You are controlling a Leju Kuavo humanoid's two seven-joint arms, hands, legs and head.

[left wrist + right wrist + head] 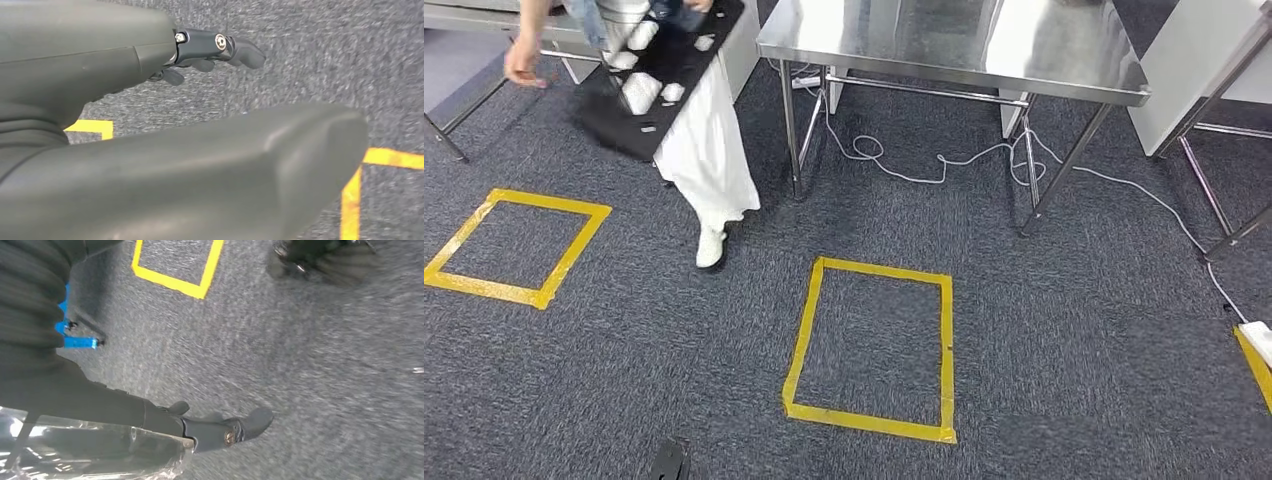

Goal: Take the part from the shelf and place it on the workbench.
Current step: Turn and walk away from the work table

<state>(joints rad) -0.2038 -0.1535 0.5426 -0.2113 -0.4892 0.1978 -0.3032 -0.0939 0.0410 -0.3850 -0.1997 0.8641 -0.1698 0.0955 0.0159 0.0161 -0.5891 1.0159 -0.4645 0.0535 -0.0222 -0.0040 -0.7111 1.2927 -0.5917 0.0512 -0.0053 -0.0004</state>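
Observation:
The part (95,452) is wrapped in clear, shiny plastic, and my right hand (150,417) holds it against its palm above the grey carpet. The dark fingers (235,430) reach out past the wrapping. My left hand (125,60) hangs over the carpet with nothing in it, its thick thumb (225,165) apart from the dark fingers (220,47). The steel workbench (1064,60) stands ahead at the upper middle of the head view, its top bare and reflective.
A person in white trousers (709,160) stands left of the workbench carrying a black tray (624,125) of white parts. Yellow tape squares (804,340) (574,245) mark the carpet. A white cable (904,170) trails under the workbench. More table legs (1204,180) stand at the right.

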